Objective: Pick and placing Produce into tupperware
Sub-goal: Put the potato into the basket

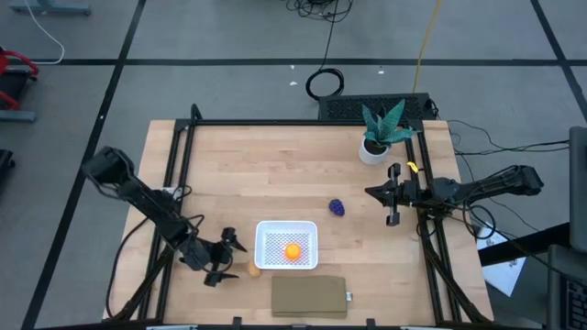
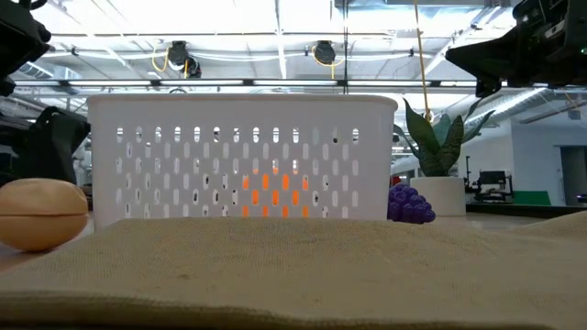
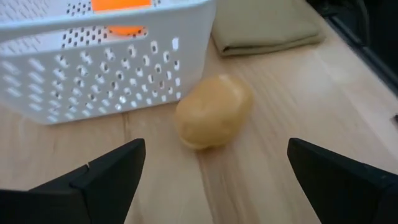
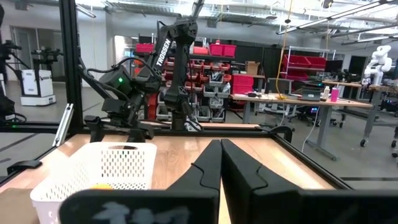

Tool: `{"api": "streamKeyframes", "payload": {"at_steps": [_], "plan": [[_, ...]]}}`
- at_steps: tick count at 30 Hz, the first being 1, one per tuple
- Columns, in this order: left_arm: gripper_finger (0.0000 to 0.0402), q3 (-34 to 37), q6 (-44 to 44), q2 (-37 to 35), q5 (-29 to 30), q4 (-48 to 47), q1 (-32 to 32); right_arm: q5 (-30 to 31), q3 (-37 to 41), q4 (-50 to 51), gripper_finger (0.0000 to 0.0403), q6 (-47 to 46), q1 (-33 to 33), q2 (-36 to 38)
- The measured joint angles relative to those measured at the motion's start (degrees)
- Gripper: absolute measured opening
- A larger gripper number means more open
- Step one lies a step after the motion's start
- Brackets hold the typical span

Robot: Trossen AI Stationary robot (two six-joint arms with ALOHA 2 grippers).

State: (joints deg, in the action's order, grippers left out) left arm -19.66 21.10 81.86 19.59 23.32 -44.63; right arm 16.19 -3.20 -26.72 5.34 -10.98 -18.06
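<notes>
The white tupperware [image 1: 286, 245] stands on the table near its near edge, with the bright orange piece [image 1: 293, 251] inside it; the orange shows through the wall holes [image 2: 275, 188]. The tan-brown piece [image 1: 254, 269] lies on the table against the container's near left corner [image 3: 213, 112]. The dark purple piece [image 1: 337, 208] rests on the table to the far right of the container. My left gripper [image 3: 211, 168] is open just left of the tan piece, a finger to either side, touching nothing. My right gripper [image 4: 221, 168] is shut and held above the table's right side [image 1: 374, 192].
A flat brown pad [image 1: 309, 295] lies by the near edge, right in front of the container. A green potted plant [image 1: 381, 133] stands at the far right. A black frame rail [image 1: 179, 174] runs along the table's sides. Bare wood [image 1: 266, 174] spans the far left half.
</notes>
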Motion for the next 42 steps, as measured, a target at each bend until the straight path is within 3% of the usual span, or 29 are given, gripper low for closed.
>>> {"api": "streamKeyframes", "payload": {"at_steps": [14,42], "plan": [[0.0397,0.0,-1.6,5.3,-0.6,4.9,3.3,0.0,0.0,0.0,0.0000,-0.1,0.0,0.0],[0.0397,0.0,4.7,5.3,-1.1,8.4,3.8,0.0,0.0,0.0,0.0000,-0.1,0.0,0.0]]}}
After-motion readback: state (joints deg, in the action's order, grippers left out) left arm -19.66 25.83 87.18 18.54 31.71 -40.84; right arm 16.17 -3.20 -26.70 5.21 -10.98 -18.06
